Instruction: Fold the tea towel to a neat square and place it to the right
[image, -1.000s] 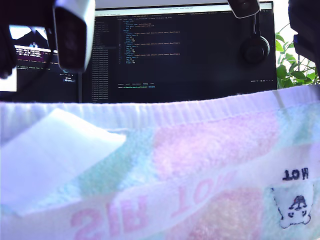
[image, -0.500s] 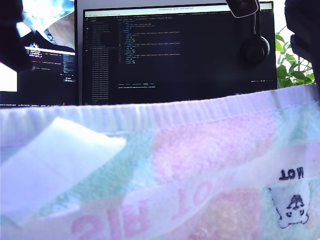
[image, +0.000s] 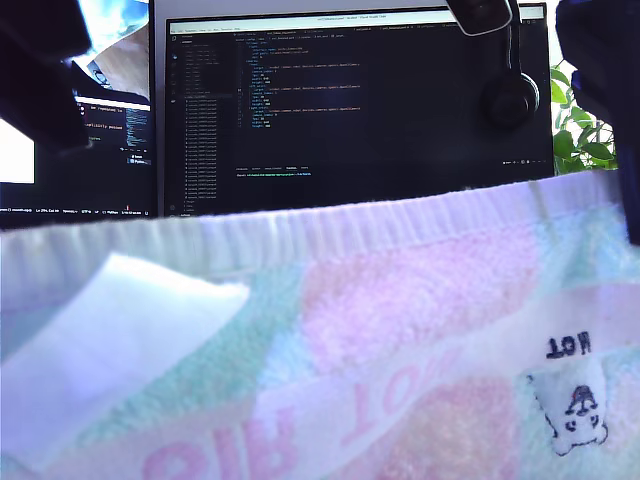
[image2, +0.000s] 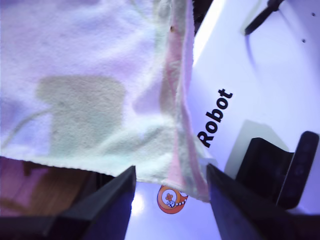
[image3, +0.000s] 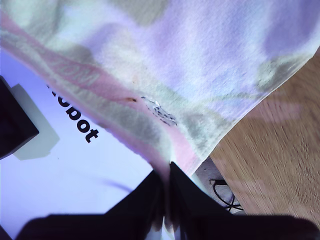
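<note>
In the exterior view the tea towel (image: 400, 330) hangs spread across the lower frame, long axis running from 9 to 3 o'clock. In the first wrist view my first gripper (image2: 170, 192) has its jaws spread, the towel's hem between them but unpinched. In the second wrist view my second gripper (image3: 165, 192) has its jaws pressed together on a towel corner, so I judge this arm carries the cloth.

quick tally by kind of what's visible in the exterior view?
Tea towel: 1
Monitors: 2, a large monitor and a small monitor
Headphones: 1
Potted plant: 1
Total: 5
</note>
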